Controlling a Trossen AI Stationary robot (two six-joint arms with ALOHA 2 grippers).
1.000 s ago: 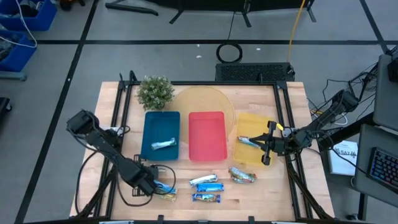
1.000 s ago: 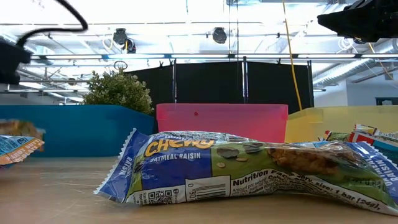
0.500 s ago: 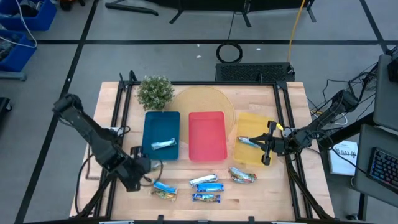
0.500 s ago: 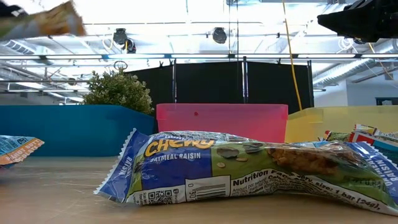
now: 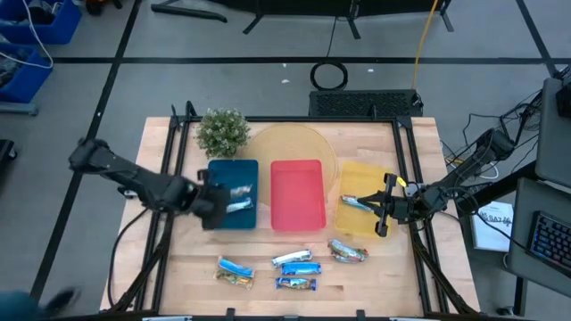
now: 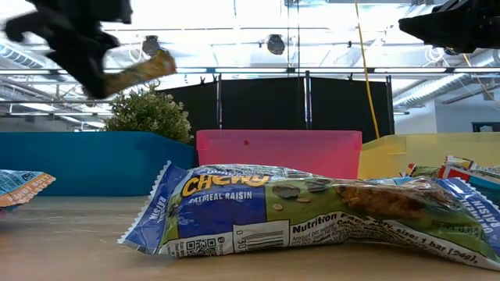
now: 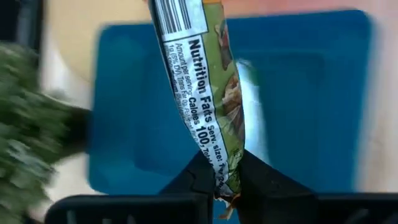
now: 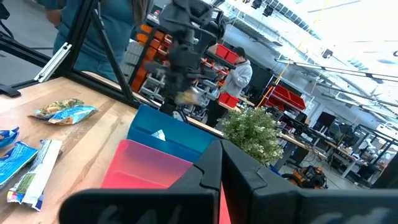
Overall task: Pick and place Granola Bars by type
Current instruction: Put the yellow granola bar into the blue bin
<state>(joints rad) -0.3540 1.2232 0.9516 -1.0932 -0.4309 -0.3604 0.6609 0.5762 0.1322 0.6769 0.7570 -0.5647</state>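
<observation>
While the right arm is waiting at the right side of the table, the left gripper (image 5: 214,203) is hanging in the air over the left part of the blue tray (image 5: 231,169), its jaws pinching one end of a granola bar (image 7: 208,93). In the left wrist view the held bar is sticking out past the two dark fingers (image 7: 198,177), showing its barcode and nutrition panel, with the blue tray beneath it. In the low view the same bar (image 6: 141,72) is sitting high above the table, tilted, next to the blurred left arm.

A silvery bar (image 5: 237,206) is lying inside the blue tray, just beside the left gripper. The red tray (image 5: 297,169) is sitting between the blue tray and the yellow tray (image 5: 359,171).

The right gripper (image 5: 384,214) is resting over the yellow tray's right half with its jaws closed; whether they are touching the bar (image 5: 354,201) lying in front of them I cannot tell.

On the bare wood in front of the trays, bars are lying loose: a blue-and-brown pair (image 5: 234,272) at the left, two blue-and-white bars (image 5: 296,264) in the middle with a third (image 5: 296,284) just in front, and a brownish one (image 5: 348,251) at the right. A potted plant (image 5: 222,132) is standing behind the blue tray.
</observation>
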